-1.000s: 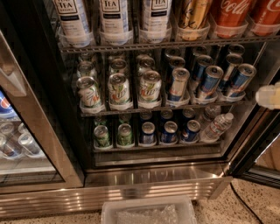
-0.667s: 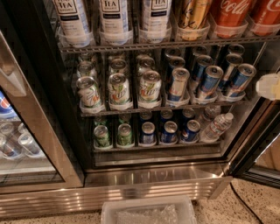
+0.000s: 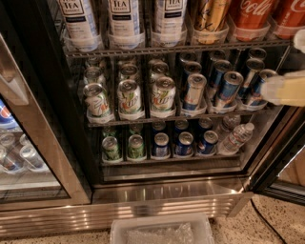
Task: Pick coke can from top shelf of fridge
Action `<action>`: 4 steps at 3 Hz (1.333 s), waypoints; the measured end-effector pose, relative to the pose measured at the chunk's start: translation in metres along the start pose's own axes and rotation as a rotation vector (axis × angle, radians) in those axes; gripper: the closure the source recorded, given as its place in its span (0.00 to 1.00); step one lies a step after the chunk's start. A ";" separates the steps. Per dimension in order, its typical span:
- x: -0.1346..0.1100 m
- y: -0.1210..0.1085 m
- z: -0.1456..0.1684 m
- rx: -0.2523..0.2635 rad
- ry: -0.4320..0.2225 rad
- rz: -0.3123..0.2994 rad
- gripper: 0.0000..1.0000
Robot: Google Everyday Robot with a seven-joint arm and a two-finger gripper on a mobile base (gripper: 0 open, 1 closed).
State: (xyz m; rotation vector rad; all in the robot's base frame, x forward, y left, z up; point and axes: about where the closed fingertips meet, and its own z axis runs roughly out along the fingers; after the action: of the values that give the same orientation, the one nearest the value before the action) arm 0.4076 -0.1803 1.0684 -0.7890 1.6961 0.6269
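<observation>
Two red coke cans (image 3: 252, 13) (image 3: 290, 13) stand in clear plastic holders at the right end of the top shelf (image 3: 143, 49), cut off by the picture's top edge. The fridge (image 3: 167, 195) stands open, with a dark interior and a ribbed steel base. My gripper (image 3: 282, 89), cream-coloured, reaches in from the right edge at the height of the middle shelf, below and to the right of the coke cans and touching nothing. Another pale part of it shows at the right edge (image 3: 300, 40), beside the top shelf.
Tea bottles (image 3: 123, 19) and a gold-and-black can (image 3: 212, 14) fill the rest of the top shelf. Green-white cans (image 3: 129, 97) and blue-silver cans (image 3: 228, 88) lie below. A water bottle (image 3: 236, 138), a neighbouring Pepsi unit (image 3: 5, 119), a floor bin (image 3: 162, 231) and the black door frame (image 3: 281, 162) are nearby.
My gripper has risen and moved a little left, further into view in front of the middle shelf's right end. The cans have not moved.
</observation>
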 end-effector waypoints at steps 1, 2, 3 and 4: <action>-0.019 0.022 0.027 0.050 -0.114 0.024 0.00; -0.034 0.039 0.054 0.138 -0.201 0.023 0.00; -0.051 0.041 0.057 0.142 -0.254 0.045 0.00; -0.051 0.041 0.057 0.142 -0.254 0.045 0.00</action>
State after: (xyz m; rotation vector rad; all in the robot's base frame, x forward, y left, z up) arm 0.4198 -0.1020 1.1035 -0.5477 1.5100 0.6029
